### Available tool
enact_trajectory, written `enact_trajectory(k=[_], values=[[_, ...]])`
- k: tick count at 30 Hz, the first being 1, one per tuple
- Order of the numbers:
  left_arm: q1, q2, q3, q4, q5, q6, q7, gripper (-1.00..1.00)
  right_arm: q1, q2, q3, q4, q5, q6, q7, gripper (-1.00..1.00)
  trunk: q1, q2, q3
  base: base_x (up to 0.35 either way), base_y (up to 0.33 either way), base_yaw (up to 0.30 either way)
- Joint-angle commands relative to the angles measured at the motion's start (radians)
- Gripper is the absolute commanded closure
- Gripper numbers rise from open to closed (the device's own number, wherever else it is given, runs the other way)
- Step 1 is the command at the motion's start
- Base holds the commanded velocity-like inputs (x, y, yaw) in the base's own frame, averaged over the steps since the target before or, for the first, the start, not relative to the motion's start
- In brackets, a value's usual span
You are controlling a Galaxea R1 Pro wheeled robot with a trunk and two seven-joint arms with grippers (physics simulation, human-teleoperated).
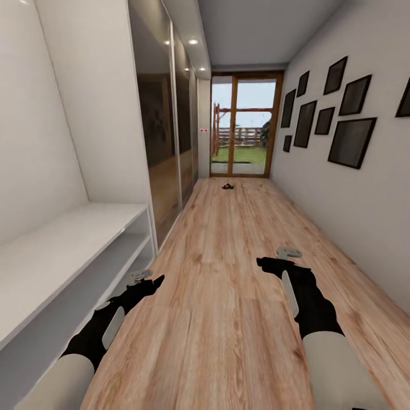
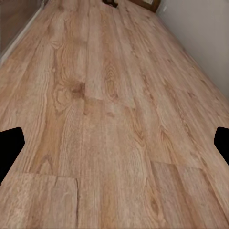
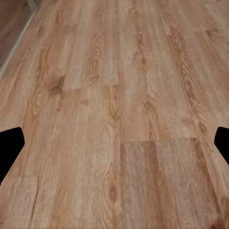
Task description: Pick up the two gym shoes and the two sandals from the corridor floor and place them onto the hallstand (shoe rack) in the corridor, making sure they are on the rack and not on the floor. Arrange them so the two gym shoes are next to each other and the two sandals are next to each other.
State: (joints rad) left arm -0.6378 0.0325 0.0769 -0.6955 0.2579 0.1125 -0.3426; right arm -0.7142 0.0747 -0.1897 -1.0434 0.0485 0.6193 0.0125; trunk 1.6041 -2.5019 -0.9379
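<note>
Corridor floor w/ dark sandals far off; hallstand bare; both fingers wide open, empty; nothing placed yet.

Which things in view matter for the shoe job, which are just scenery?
Job:
- hallstand, top and shelves bare
- small dark item on the corridor floor near the far door, likely a sandal; too small to confirm
- left gripper, right gripper, jaws apart, holding nothing

Scenery:
- mirrored wardrobe
- picture frames
- glass door
</note>
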Motion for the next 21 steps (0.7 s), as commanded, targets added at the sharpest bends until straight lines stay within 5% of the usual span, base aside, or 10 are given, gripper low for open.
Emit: enact_trajectory(k=[1,21], values=[[0.000,0.000,0.003,-0.001,0.011,0.010,-0.006,-1.00,-0.001,0.001,-0.002,-0.001,0.005,0.005,0.001,-1.00,0.000,0.000,-0.001,0.349,0.000,0.000],[0.000,0.000,0.003,-0.001,0.011,0.010,-0.006,-1.00,-0.001,0.002,-0.002,-0.001,0.004,0.005,0.001,-1.00,0.000,0.000,-0.001,0.349,0.000,0.000]])
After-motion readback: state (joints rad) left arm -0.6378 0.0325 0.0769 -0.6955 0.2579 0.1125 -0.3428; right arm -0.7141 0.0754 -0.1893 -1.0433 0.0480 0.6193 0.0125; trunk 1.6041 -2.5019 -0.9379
